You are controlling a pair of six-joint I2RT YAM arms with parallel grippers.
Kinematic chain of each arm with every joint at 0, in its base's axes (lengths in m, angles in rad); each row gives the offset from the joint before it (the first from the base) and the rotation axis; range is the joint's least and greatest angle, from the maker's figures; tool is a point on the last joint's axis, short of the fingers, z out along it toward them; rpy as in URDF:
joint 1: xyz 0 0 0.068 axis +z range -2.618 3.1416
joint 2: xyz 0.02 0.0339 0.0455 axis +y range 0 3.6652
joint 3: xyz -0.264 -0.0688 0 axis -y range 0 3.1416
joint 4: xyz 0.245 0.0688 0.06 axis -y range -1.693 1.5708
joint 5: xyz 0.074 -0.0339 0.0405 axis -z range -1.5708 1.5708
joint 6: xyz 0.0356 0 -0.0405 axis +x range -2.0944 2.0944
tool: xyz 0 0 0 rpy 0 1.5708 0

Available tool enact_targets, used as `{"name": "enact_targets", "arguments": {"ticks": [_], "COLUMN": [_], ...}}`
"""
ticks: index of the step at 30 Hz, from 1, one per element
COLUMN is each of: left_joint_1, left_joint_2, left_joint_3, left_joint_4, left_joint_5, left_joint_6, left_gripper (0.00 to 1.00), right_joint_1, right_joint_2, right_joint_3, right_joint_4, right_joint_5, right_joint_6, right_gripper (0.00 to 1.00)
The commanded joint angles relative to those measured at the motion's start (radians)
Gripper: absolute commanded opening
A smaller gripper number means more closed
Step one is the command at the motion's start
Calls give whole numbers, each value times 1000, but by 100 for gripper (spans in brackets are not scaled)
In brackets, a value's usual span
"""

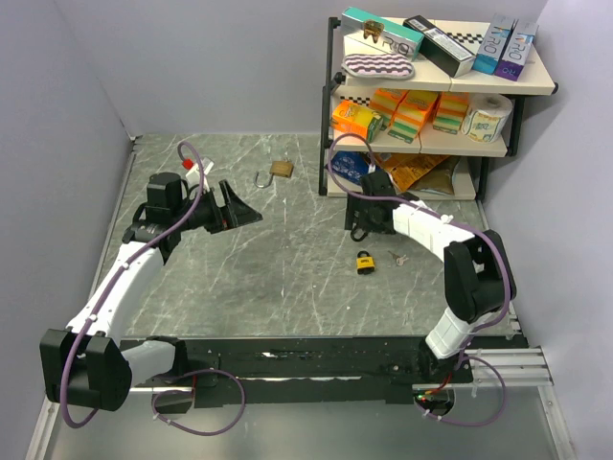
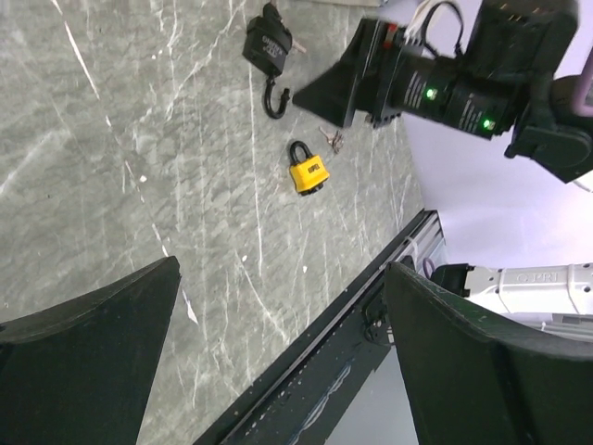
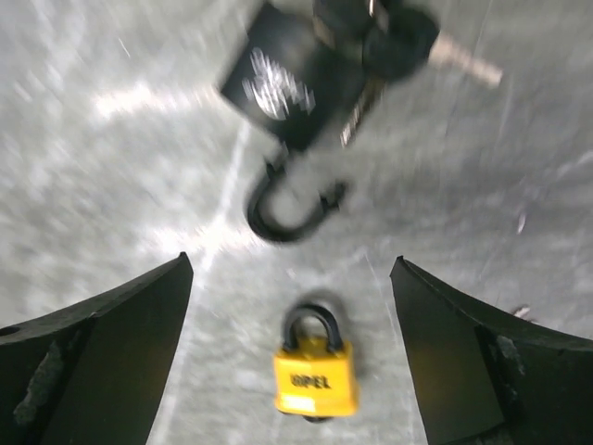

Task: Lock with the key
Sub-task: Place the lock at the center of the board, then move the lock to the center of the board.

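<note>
Right arm reaching out over the middle of the table (image 1: 287, 297), and its right tool (image 3: 289, 269) is spread wide, both dark fingers well apart with nothing held between them. Just below it in the wrist view lies the yellow padlock (image 3: 315, 375), flat on the table, its black shackle looking closed. Beyond that, a black padlock (image 3: 283, 83) lies with its shackle (image 3: 287, 209) swung out in an open hook towards the yellow one. A dark bunch of keys (image 3: 389, 37) sits against the black body, one blade poking out to the side; the view is too blurred to tell whether a key is in the keyhole. From above, a small pair of loose keys (image 1: 397, 258) lies just beside the yellow padlock, on the shelf side. Over on the other side, the left tool (image 2: 283, 269) hangs above the table, also gaping wide and carrying nothing, well apart from every lock. Further back, a brass padlock (image 1: 281, 169) lies alone, shackle open. In the far right corner stands a shelf rack (image 1: 498, 149) with boxes and a toilet roll (image 1: 488, 117).
</note>
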State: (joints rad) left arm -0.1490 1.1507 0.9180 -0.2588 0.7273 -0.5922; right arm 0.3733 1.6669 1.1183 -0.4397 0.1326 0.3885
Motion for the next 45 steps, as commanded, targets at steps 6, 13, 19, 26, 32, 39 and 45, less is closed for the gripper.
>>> {"name": "enact_targets", "arguments": {"ticks": [6, 13, 19, 26, 32, 39, 45], "left_joint_1": [6, 6, 8, 12, 17, 26, 28], "left_joint_2": [-28, -28, -31, -36, -37, -40, -37], "left_joint_3": [-19, -18, -18, -24, -21, -18, -13], "left_joint_4": [70, 61, 59, 53, 44, 35, 35], "left_joint_5": [-12, -12, -16, -20, -25, -29, -26], "left_joint_6": [-31, -21, -17, -15, -11, -1, 3], "left_gripper": [96, 96, 96, 96, 96, 96, 96], "right_joint_1": [-11, -11, -11, -13, -11, -10, -8], "right_joint_2": [108, 205, 258, 335, 372, 358, 326], "right_joint_3": [163, 235, 261, 320, 348, 315, 247], "right_joint_4": [81, 49, 38, -8, -24, -13, 6], "right_joint_5": [78, 96, 124, 176, 165, 130, 128], "right_joint_6": [145, 174, 197, 216, 228, 236, 234], "right_gripper": [99, 99, 99, 99, 93, 78, 69]}}
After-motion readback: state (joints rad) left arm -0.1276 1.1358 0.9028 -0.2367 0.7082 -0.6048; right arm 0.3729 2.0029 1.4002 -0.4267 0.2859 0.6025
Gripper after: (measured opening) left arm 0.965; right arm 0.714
